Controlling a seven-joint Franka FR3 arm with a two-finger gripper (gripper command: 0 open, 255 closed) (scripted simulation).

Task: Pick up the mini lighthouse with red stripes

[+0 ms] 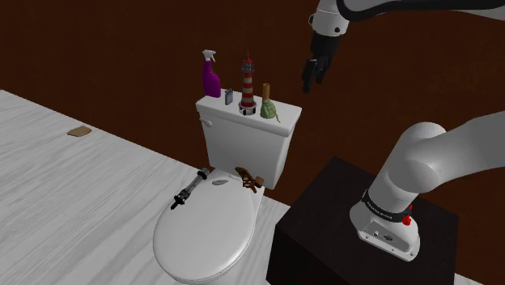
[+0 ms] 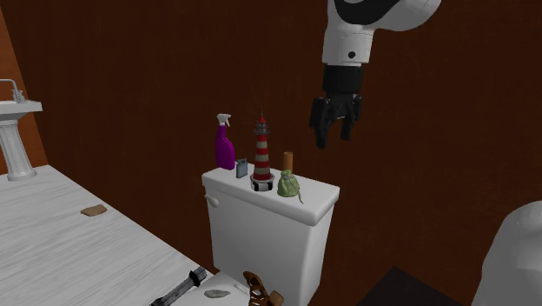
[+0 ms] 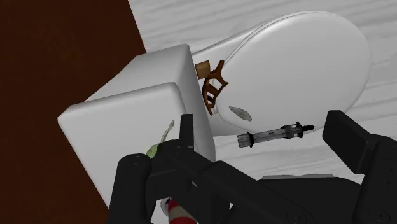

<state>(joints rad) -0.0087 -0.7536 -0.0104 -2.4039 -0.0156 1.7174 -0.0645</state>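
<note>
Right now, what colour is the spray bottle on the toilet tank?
Purple, with a white trigger head; the spray bottle shows best in the second exterior view.

- The small lighthouse model with red and white stripes [image 1: 247,87] has a dark lantern top with a thin spire, and a dark round base ringed in white.
- It stands upright on the white toilet tank lid [image 1: 285,121], near the lid's middle.
- It is between a purple spray bottle [image 1: 211,77] and a green tied pouch [image 1: 268,108], with a small grey box [image 1: 229,98] just beside it.
</note>
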